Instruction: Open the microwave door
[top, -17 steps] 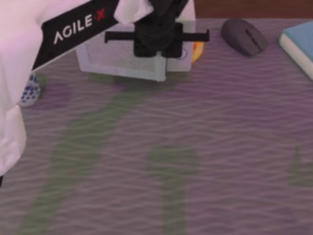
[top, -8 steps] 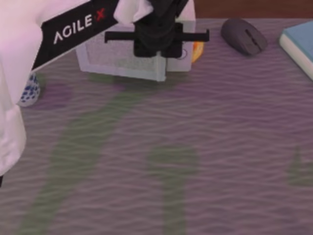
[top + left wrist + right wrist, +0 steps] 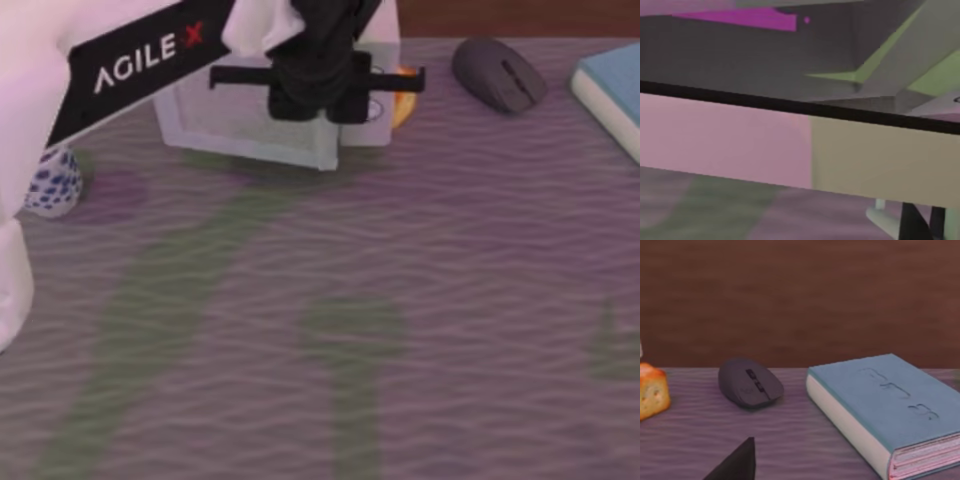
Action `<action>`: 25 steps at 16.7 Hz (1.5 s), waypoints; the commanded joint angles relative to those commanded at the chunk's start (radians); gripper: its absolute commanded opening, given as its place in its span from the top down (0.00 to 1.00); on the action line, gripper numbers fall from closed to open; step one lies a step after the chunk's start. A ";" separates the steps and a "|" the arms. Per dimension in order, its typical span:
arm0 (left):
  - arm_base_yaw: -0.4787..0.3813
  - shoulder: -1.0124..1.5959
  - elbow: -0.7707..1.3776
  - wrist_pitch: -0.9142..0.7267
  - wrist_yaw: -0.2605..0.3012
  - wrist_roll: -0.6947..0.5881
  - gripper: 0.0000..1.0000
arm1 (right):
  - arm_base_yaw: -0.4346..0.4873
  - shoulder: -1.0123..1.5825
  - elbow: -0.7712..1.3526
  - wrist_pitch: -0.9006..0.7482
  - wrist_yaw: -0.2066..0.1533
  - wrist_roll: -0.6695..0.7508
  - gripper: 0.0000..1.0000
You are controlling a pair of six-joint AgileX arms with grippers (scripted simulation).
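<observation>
At about 11 o'clock on the table stands the microwave (image 3: 270,110); our left gripper (image 3: 318,90) hangs over its front, at the free edge of the microwave door (image 3: 240,125). We cannot tell whether the fingers are apart or clamped. The door looks stiff, light and hinged, best taken by its slim handle. Our right arm is parked out of view.
</observation>
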 joint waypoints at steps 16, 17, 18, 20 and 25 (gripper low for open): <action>0.009 -0.060 -0.098 0.048 0.034 0.059 1.00 | 0.000 0.000 0.000 0.000 0.000 0.000 0.00; 0.009 -0.060 -0.098 0.048 0.034 0.059 1.00 | 0.000 0.000 0.000 0.000 0.000 0.000 0.00; 0.009 -0.060 -0.098 0.048 0.034 0.059 1.00 | 0.000 0.000 0.000 0.000 0.000 0.000 0.00; 0.009 -0.060 -0.098 0.048 0.034 0.059 1.00 | 0.000 0.000 0.000 0.000 0.000 0.000 0.00; 0.009 -0.060 -0.098 0.048 0.034 0.059 1.00 | 0.000 0.000 0.000 0.000 0.000 0.000 0.00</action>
